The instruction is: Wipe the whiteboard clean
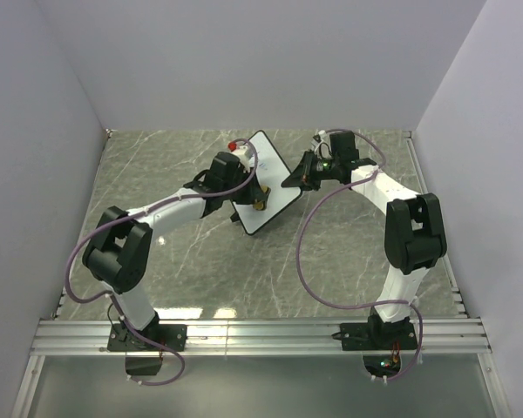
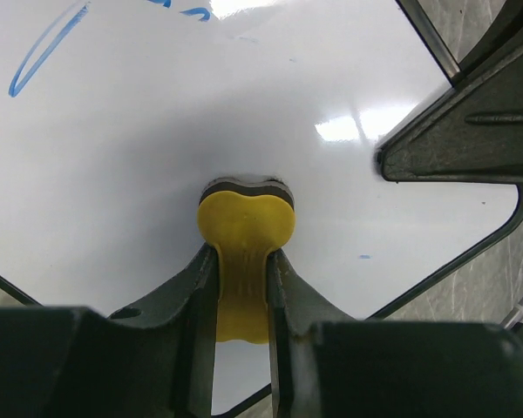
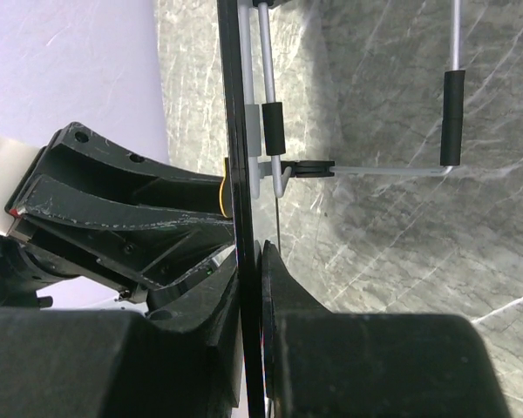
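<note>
Yellow eraser [image 2: 246, 228] presses whiteboard [image 2: 139, 157] — right end effector [image 3: 248, 258] seemingly clamps edge.

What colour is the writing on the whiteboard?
Blue. The writing on the whiteboard shows best in the left wrist view.

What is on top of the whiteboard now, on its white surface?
A yellow eraser, pinched in the left gripper, rests against the whiteboard. Blue pen strokes show near one edge. Any ink under the eraser is covered and cannot be seen.
</note>
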Available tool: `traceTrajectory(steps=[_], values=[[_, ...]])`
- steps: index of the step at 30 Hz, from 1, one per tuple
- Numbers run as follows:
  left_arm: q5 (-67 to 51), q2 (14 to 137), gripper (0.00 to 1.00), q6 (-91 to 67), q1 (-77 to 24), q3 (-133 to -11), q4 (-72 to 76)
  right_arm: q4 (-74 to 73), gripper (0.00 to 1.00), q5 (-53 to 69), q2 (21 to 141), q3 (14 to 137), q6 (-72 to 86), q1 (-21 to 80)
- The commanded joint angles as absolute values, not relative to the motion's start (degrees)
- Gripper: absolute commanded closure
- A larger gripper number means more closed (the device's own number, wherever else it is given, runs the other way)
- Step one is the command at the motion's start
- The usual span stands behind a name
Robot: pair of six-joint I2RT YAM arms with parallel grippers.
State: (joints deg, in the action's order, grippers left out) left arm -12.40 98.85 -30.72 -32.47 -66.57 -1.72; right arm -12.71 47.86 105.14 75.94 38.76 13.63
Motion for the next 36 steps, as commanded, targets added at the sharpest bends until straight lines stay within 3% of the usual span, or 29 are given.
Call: traceTrajectory(steps=[1, 11, 19, 28, 36], values=[[-14.9, 101.1, 1.0, -30.6, -33.6, -68.0, -3.8, -9.0, 1.0, 52.5, 102.7, 77.3, 44.4, 14.2], [-16.6, 101.8, 1.0, -25.6, -41.4, -73.4, -8.4, -8.2, 1.0, 52.3, 104.1, 78.5, 45.3, 14.2], [-16.5, 102.1, 1.0, -25.8, -41.2, -73.1, -9.2, -12.2, 1.0, 52.3, 105.1, 80.2, 41.2, 14.2], [-16.4, 104.9, 1.0, -26.5, -30.4, -70.8, -7.8, -17.3, 1.0, 51.8, 103.3, 78.8, 36.0, 14.2], [-14.2, 116.4, 1.0, -26.9, -24.5, -81.7, -11.4, -23.5, 1.0, 51.6, 102.5, 79.4, 29.3, 14.7]])
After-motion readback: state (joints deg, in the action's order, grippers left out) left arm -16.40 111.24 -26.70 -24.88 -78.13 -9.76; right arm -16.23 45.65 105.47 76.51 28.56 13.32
